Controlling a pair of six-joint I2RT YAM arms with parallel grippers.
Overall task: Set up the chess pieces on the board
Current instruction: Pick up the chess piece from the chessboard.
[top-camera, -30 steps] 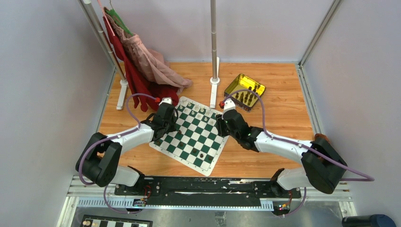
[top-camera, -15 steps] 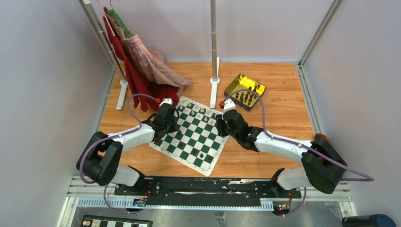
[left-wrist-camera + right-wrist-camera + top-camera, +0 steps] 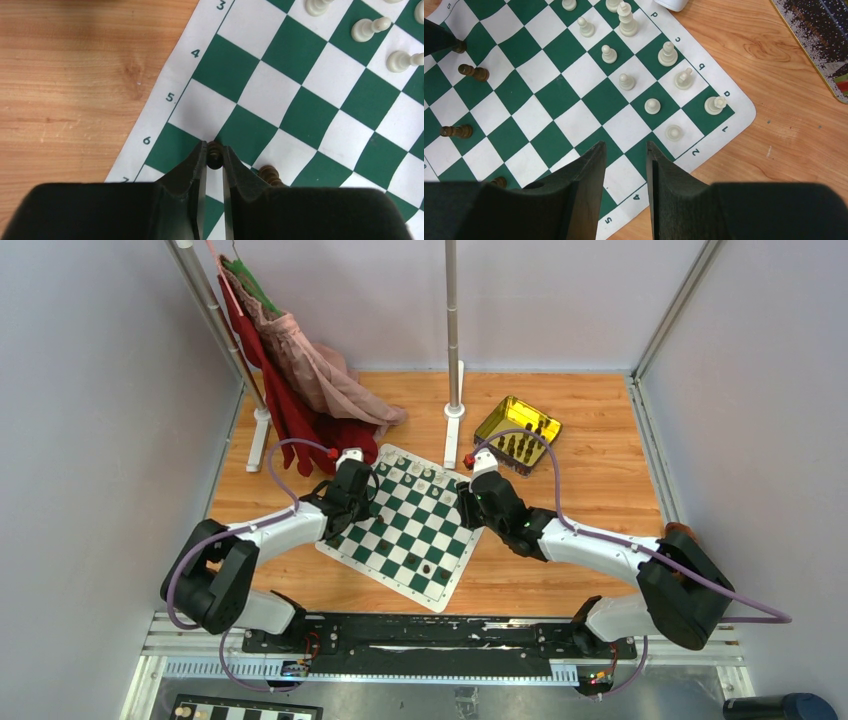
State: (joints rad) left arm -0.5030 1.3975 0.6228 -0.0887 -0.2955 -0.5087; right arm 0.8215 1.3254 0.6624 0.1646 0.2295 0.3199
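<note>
Wooden table (image 3: 600, 430) fills the floor of a grey-walled booth, and the board (image 3: 390, 530) lies flat on it between the two arms. The right gripper (image 3: 625, 146) hangs over the board's numbered edge with its jaws apart and nothing in them. The left gripper (image 3: 214, 148) is squeezed tight on one small dark piece (image 3: 214, 157) near the board's numbered edge. Another dark piece (image 3: 270, 174) stands just beside it. Cream pieces (image 3: 626, 81) stand in rows near the far corner.
</note>
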